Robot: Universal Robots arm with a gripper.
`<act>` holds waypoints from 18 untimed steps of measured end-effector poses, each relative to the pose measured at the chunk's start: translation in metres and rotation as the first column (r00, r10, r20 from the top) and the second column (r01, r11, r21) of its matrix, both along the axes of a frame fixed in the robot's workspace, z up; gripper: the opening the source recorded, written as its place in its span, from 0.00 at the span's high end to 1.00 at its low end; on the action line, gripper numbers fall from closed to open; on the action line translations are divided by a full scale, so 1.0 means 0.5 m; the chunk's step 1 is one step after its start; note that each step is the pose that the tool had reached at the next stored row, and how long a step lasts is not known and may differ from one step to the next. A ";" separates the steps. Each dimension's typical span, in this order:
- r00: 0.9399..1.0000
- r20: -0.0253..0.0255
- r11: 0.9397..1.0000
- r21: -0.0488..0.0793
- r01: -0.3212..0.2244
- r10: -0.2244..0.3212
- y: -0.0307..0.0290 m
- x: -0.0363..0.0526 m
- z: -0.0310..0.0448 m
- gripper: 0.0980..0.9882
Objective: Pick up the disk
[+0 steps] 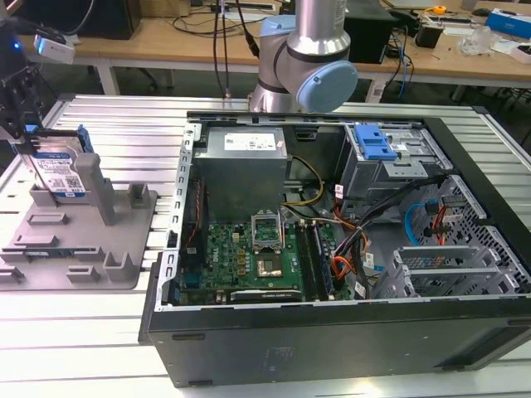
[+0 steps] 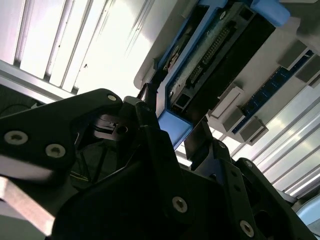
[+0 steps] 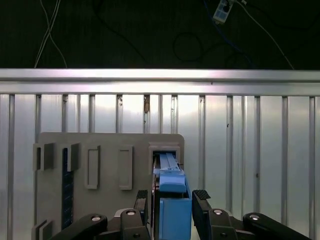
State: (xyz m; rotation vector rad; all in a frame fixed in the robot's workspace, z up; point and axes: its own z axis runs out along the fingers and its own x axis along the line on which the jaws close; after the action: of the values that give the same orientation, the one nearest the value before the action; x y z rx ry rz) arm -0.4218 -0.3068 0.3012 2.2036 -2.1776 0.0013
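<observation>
Disk: the disk (image 1: pixel 62 170), a flat rectangular silver metal hard drive with a white-and-blue barcode label and blue rails, is standing on edge in a slot of the holder, at the exterior view's far left.
Gripper: the black gripper (image 3: pixel 172 197) is clamping the disk's upper end; in the first wrist view the blue rail (image 3: pixel 172 215) is sitting between the fingers with no gap showing on either side.
Fingers: two, one finger (image 3: pixel 142 200) lying against one face and the other finger (image 3: pixel 201 200) against the opposite face.
Holder: one grey plastic holder plate (image 1: pixel 124 265) with raised posts and slots is lying flat on the table and carrying the disk's lower edge.
Table: one ribbed aluminium table (image 1: pixel 124 124) is bearing the holder and the case.
Case: one open black computer case (image 1: pixel 332 348) is lying on its side just beside the holder, toward the exterior view's right.
Inside the case: one large grey metal power-supply box (image 1: pixel 245 153) and one bright blue plastic bracket (image 1: pixel 375 145), both well apart from the disk.
Arm: one silver arm (image 1: pixel 319 33) with a pale blue joint cap is rising behind the case; the gripper is pointing down onto the disk.
</observation>
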 end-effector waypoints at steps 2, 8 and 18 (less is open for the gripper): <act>1.000 0.000 1.000 0.000 0.000 0.000 0.000 0.000 -0.002 0.57; 1.000 0.000 1.000 0.000 0.000 0.000 0.000 -0.001 -0.003 0.70; 1.000 0.000 1.000 0.000 0.000 0.000 -0.003 -0.001 -0.004 0.70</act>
State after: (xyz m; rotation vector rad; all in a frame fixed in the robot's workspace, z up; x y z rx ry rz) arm -0.4222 -0.3083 0.2991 2.2037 -2.1776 0.0013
